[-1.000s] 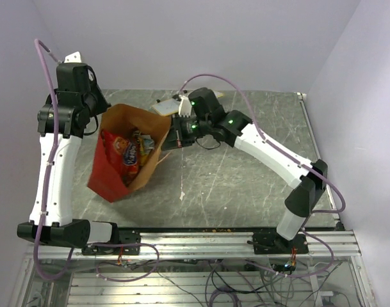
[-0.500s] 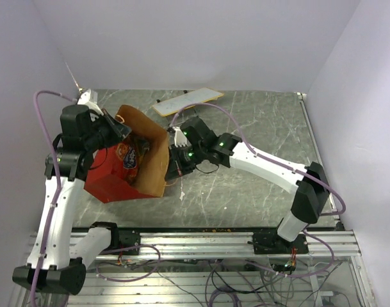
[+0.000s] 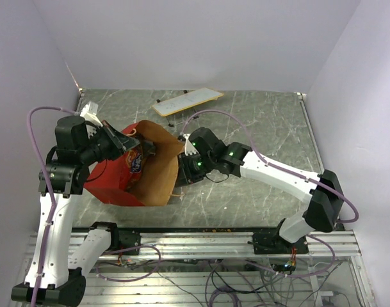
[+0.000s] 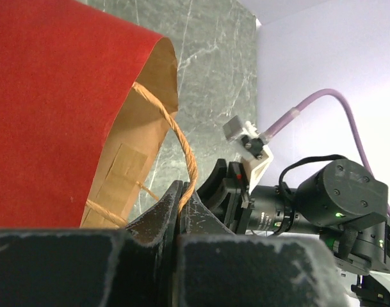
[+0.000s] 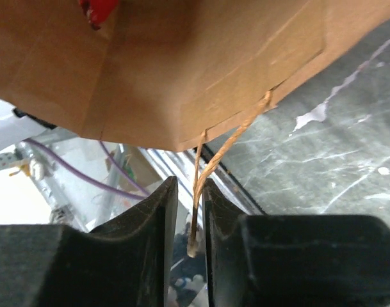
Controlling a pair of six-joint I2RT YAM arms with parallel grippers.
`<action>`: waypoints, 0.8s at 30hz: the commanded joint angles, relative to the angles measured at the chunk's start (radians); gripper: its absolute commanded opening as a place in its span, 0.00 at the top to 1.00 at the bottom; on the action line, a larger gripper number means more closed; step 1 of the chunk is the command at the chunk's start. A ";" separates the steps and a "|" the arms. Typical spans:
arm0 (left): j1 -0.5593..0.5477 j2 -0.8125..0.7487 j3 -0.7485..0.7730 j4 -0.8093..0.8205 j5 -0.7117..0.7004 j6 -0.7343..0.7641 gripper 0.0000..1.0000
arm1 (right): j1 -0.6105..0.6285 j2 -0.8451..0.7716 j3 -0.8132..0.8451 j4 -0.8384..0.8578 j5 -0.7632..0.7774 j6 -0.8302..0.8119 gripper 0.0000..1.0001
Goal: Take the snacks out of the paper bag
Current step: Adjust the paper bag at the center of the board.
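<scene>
The paper bag (image 3: 111, 182), red outside and brown inside (image 3: 159, 169), lies tipped over with its mouth held wide between both arms. In its mouth show the snacks: a red chip bag with a blue logo (image 3: 134, 161), the rest hidden. My left gripper (image 3: 128, 142) is at the far-left rim, shut on a tan string handle (image 4: 185, 150) beside the red wall (image 4: 54, 96). My right gripper (image 5: 189, 182) is at the near-right rim, its jaws slightly parted, and the other string handle (image 5: 196, 211) hangs loose between them below the brown wall (image 5: 182, 70).
A flat white board (image 3: 187, 100) on thin legs stands at the back of the marble table (image 3: 265, 128). The metal rail (image 3: 201, 242) with the arm bases runs along the near edge. The right arm's wrist (image 4: 339, 204) sits close behind the left fingers.
The bag has tipped down and its mouth has been pulled wider. The left gripper came forward and lower with its handle. The right gripper moved nearer and its jaws have parted a little.
</scene>
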 commanded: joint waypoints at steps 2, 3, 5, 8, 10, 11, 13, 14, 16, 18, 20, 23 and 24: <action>0.001 0.002 0.026 -0.068 0.002 -0.030 0.93 | 0.003 -0.055 0.045 -0.046 0.190 -0.054 0.70; 0.001 0.002 0.021 -0.070 -0.012 -0.048 0.93 | 0.003 -0.060 0.054 -0.053 0.213 -0.063 0.66; 0.001 -0.007 0.009 -0.071 -0.038 -0.098 0.93 | 0.002 -0.065 0.068 -0.069 0.245 -0.091 0.59; 0.001 -0.047 -0.033 -0.009 -0.068 -0.178 0.93 | 0.002 -0.061 0.108 -0.119 0.310 -0.153 0.50; 0.001 -0.061 -0.034 -0.018 -0.080 -0.203 0.93 | -0.001 -0.045 0.149 -0.171 0.374 -0.198 0.46; 0.001 -0.058 -0.021 -0.041 -0.082 -0.200 0.93 | -0.002 -0.032 0.174 -0.199 0.420 -0.224 0.45; 0.001 -0.047 0.006 -0.083 -0.092 -0.171 0.93 | -0.003 -0.024 0.213 -0.233 0.479 -0.271 0.44; 0.001 -0.040 0.019 -0.107 -0.107 -0.154 0.93 | -0.004 -0.026 0.225 -0.234 0.506 -0.288 0.43; 0.001 -0.037 0.036 -0.130 -0.135 -0.134 0.93 | -0.005 -0.034 0.245 -0.224 0.547 -0.316 0.39; 0.001 -0.041 0.057 -0.131 -0.156 -0.124 0.93 | -0.006 -0.042 0.263 -0.199 0.571 -0.333 0.36; 0.001 -0.039 0.068 -0.123 -0.162 -0.116 0.93 | -0.007 -0.045 0.273 -0.149 0.571 -0.352 0.33; 0.001 -0.011 0.097 -0.136 -0.156 -0.088 0.93 | -0.005 -0.039 0.279 -0.068 0.537 -0.357 0.31; 0.001 0.000 0.110 -0.151 -0.160 -0.074 0.93 | -0.006 -0.036 0.282 -0.046 0.533 -0.342 0.31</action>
